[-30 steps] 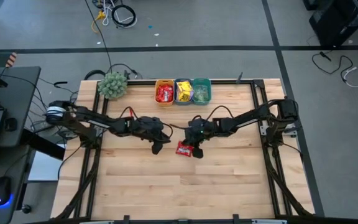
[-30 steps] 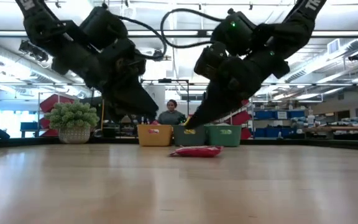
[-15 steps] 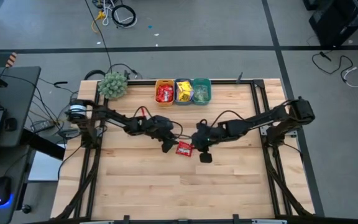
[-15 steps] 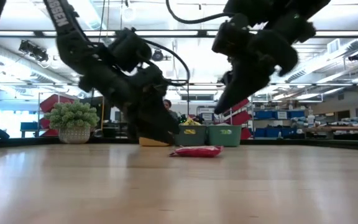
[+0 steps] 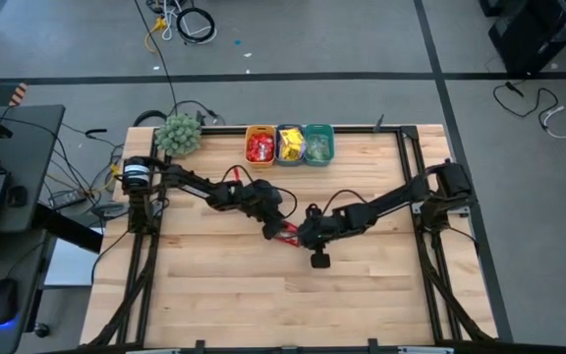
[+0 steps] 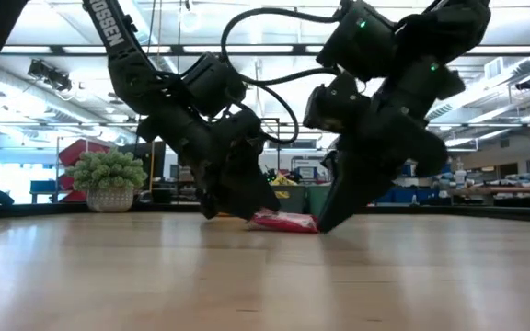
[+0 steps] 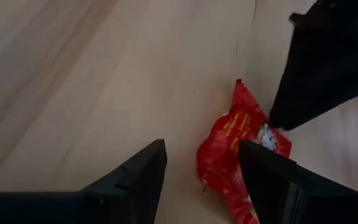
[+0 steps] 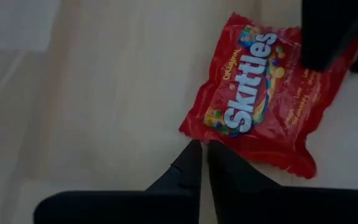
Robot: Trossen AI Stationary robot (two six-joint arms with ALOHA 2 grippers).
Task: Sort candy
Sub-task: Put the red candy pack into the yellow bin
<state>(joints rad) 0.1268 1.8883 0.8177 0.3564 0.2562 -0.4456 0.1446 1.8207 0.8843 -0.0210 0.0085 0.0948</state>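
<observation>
1. The desk is a pale wooden top, mostly bare; both arms reach in from its left and right edges and meet near its middle.
2. Along the far edge stand three small bins in a row: an orange bin with red packets, a blue bin with yellow ones, and a teal bin with pale green ones. A fuzzy green plant ball sits near the far left corner.
3. The left gripper is down at the desk with its fingers spread wide apart. One finger is over the near end of the packet; the other is over bare wood beside it.
4. The right gripper has its fingers pressed together, holding nothing. Its tips touch or nearly touch the packet's edge, on the side opposite the left gripper.
5. The red candy packet lies flat on the desk near the middle, well apart from the bins, between the two grippers.
6. The step in hand looks like the pickup of this last loose packet. The right gripper seems to be steadying or nudging it for the left.
7. Next, the left gripper probably needs to straddle the packet fully, close on it, lift, and carry it to the orange bin.
</observation>
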